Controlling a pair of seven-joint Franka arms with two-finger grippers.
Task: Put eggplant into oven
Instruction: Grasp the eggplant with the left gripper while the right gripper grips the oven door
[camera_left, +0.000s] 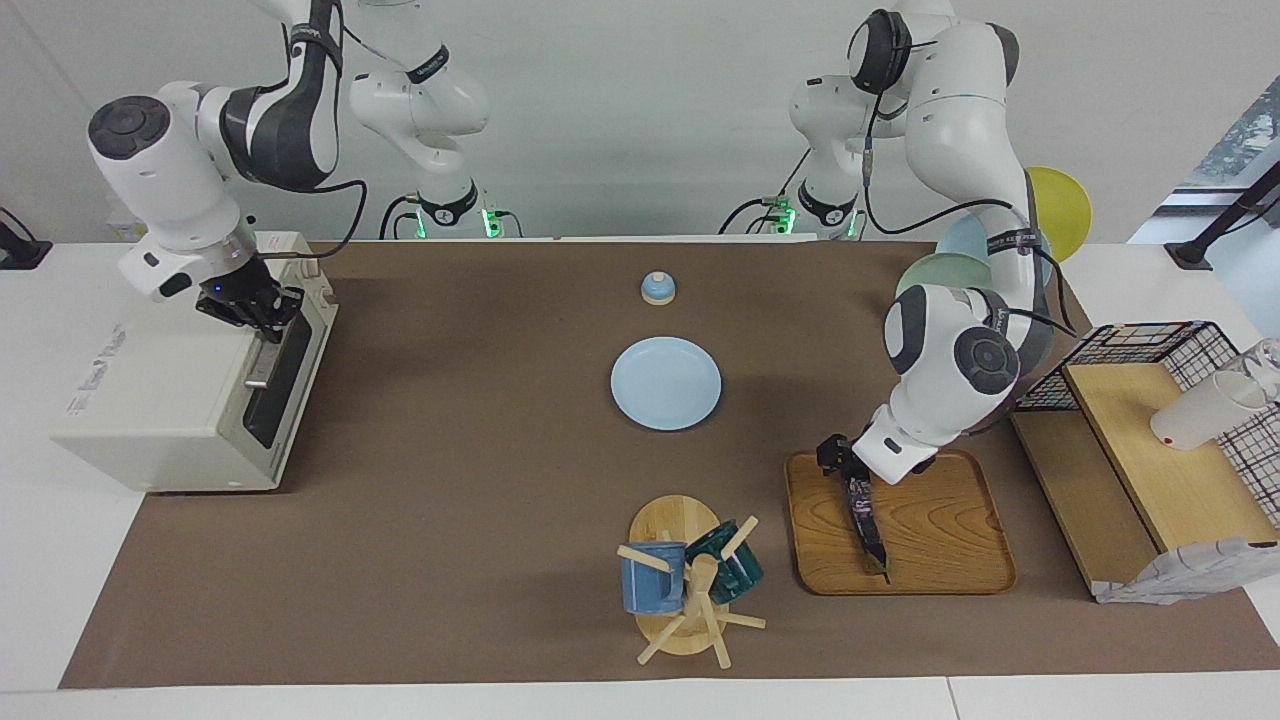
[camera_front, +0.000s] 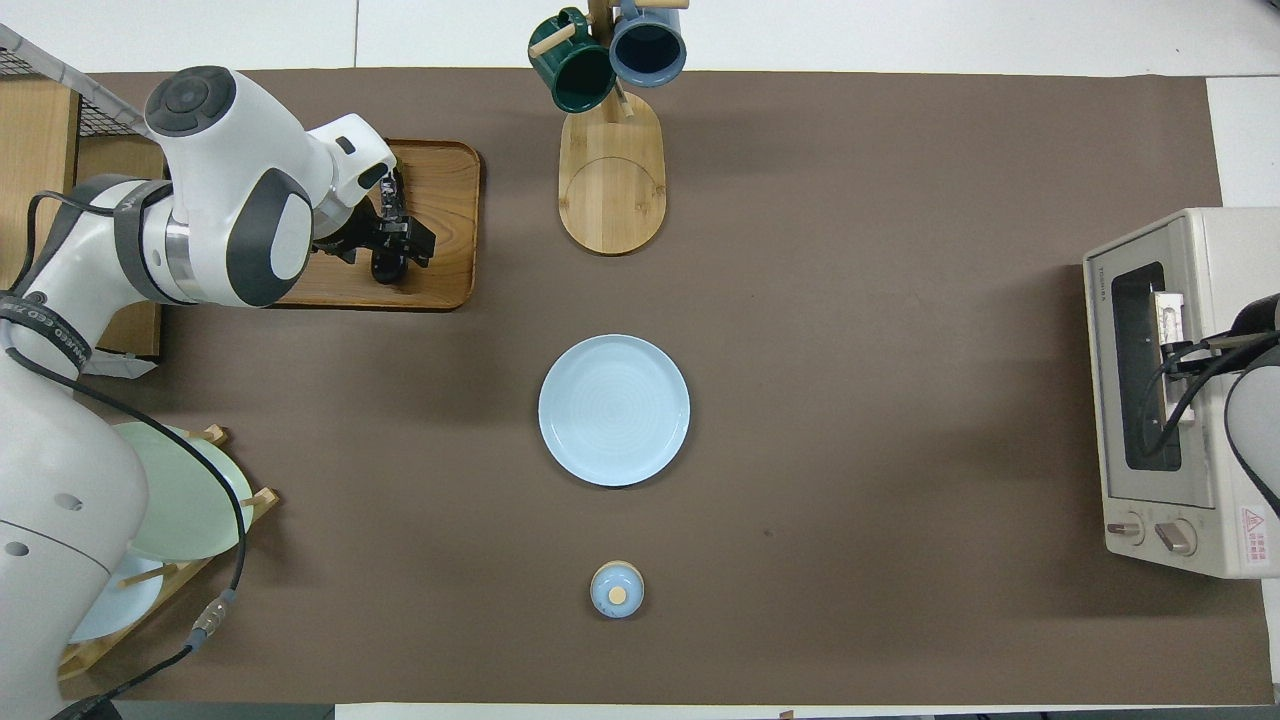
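Meanwhile, eggplant (camera_left: 866, 515) mid-tray (camera_left: 945, 545), edges clear

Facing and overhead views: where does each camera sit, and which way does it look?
Facing view: high across the table, looking at the robots; both arms show, bases at top, left end effector at the eggplant, right end effector at the oven.
Overhead view: above the robots' end, looking steeply down; left arm enters bottom left, right arm at the oven's edge.
Shared: eggplant, wooden tray, oven, blue plate, mirrored half a turn.
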